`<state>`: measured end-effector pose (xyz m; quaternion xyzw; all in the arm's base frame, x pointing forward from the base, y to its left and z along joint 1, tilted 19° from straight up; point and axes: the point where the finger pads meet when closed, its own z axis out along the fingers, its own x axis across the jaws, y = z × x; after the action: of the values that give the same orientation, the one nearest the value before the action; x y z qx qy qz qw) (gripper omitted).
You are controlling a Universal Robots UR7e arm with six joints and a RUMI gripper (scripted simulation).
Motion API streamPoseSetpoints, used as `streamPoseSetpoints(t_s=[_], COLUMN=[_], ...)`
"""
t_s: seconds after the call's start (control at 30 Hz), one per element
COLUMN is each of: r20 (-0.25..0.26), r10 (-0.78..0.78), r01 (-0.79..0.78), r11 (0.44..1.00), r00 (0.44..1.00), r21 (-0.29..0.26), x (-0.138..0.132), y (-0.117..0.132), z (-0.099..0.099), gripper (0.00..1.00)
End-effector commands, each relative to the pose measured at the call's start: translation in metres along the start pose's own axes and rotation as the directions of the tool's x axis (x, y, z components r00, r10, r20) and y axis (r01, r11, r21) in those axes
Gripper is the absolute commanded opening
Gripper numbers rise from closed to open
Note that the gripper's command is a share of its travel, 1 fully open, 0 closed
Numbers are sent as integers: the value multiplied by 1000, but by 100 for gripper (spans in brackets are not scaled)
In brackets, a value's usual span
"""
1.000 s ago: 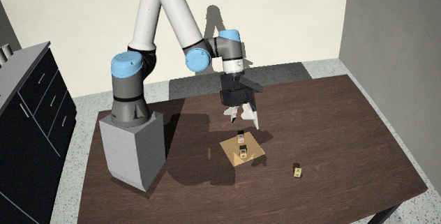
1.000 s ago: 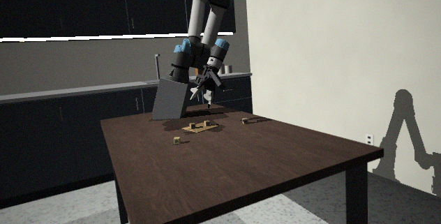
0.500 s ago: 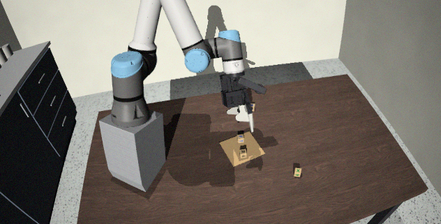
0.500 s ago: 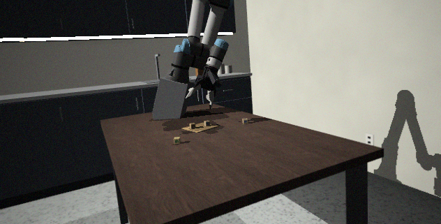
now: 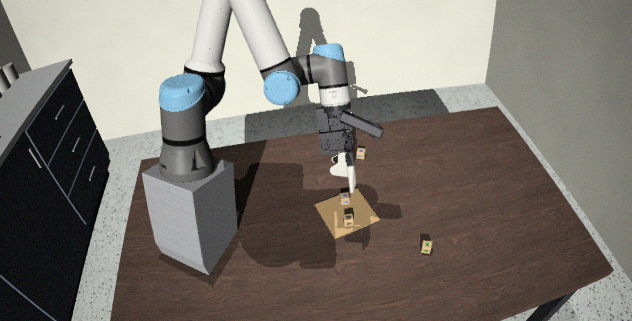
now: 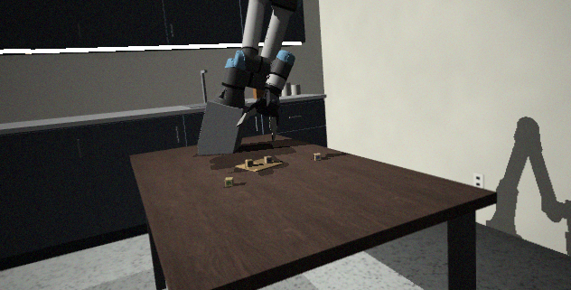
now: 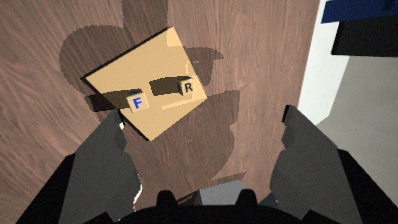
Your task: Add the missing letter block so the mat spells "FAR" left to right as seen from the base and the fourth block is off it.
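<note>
F block (image 7: pixel 137 103) and R block (image 7: pixel 188 87) on mat (image 7: pixel 125 75), gap between, two blocks (image 5: pixel 426 246) (image 5: pixel 360 153) off mat

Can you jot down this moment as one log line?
claw: open, empty, above mat | on mat: F block, R block | gap between

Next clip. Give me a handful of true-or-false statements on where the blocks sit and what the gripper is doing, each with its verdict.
1. Two blocks sit on the mat. True: the F block and the R block.
2. F and R touch each other. False: a gap of bare mat lies between them.
3. The gripper holds a block. False: it is open, with nothing between its fingers.
4. Two blocks lie off the mat. True: the far block and the green-marked block rest on the table.
5. The gripper touches the mat. False: in the exterior view it hangs above the table.
</note>
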<state>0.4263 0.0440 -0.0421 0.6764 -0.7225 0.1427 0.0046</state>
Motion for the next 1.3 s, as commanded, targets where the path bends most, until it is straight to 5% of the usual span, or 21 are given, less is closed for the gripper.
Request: streamPoseSetpoints(t_s=[0.0, 0.67, 1.27], r20=[-5, -5, -3], r10=[139, 497, 783], r01=[-139, -497, -783], r11=[990, 868, 623], r00=[990, 868, 623], r21=[1, 3, 4], x=[4, 14, 23], y=[0, 2, 6], z=[1, 3, 5], gripper=[100, 100, 100])
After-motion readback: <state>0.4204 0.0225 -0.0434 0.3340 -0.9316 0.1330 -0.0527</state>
